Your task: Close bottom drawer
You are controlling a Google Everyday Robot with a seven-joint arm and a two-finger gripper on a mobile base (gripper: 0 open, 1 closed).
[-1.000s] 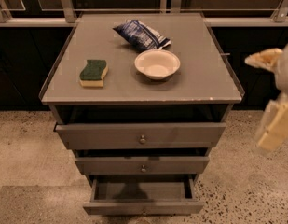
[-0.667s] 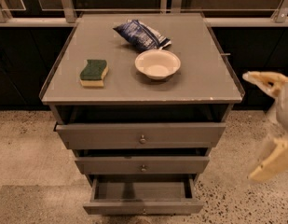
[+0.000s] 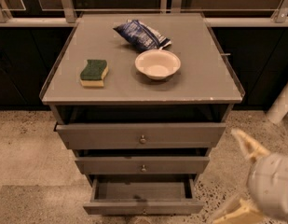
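Note:
The grey cabinet [image 3: 218, 85] has three drawers, all pulled out a little. The bottom drawer [image 3: 111, 207] has the narrowest front and is pulled out farthest, so its bare inside [image 3: 141, 190] shows. Its knob is barely visible at the frame's lower edge. My gripper [image 3: 237, 181] is at the lower right, to the right of the bottom drawer and apart from it. Its two pale fingers [image 3: 246, 144] are spread wide, open and empty.
On the cabinet top lie a green and yellow sponge [image 3: 94, 72], a white bowl [image 3: 157, 63] and a blue snack bag [image 3: 142, 35]. The middle drawer [image 3: 142, 164] and top drawer [image 3: 141, 135] stand above. Speckled floor [image 3: 27, 148] surrounds the cabinet; dark cabinets stand behind.
My gripper has dropped from beside the cabinet top down to the level of the lower drawers at the right. The drawers have not moved.

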